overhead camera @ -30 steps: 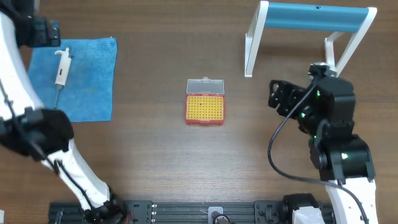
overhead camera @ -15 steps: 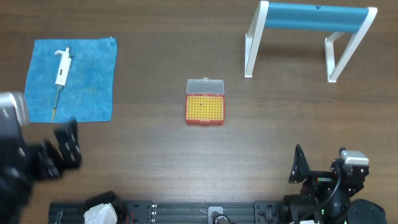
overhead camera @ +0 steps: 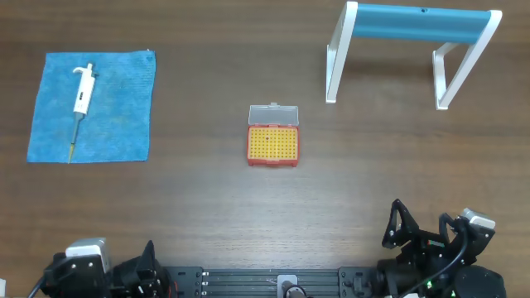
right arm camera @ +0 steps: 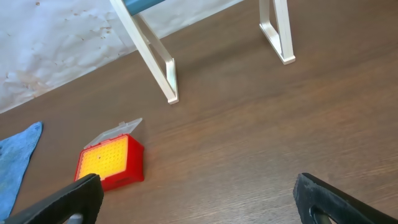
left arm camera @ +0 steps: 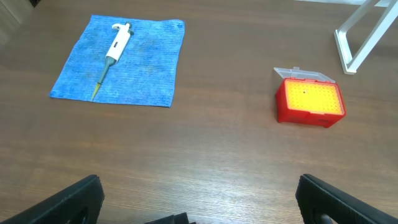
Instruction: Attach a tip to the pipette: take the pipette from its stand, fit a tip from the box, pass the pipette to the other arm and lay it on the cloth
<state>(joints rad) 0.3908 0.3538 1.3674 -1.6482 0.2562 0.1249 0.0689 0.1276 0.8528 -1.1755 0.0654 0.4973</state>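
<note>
The white pipette (overhead camera: 80,93) lies on the blue cloth (overhead camera: 116,124) at the far left, its yellowish tip pointing toward the cloth's near edge; it also shows in the left wrist view, pipette (left arm camera: 117,45) on cloth (left arm camera: 149,68). The red tip box (overhead camera: 272,145) sits mid-table with its clear lid flipped back. My left gripper (left arm camera: 199,208) is open and empty, raised at the near left edge, far from the cloth. My right gripper (right arm camera: 202,205) is open and empty at the near right edge (overhead camera: 421,229).
The white-legged stand with a blue top bar (overhead camera: 414,25) is at the far right, with nothing hanging on it. The tip box (right arm camera: 111,163) and a stand leg (right arm camera: 166,74) appear in the right wrist view. Bare brown tabletop (overhead camera: 273,215) lies between arms and objects.
The left arm has drawn back from beside the cloth down to the near edge. The right arm, retracted half a second ago, has barely shifted. The pipette stays on the cloth.
</note>
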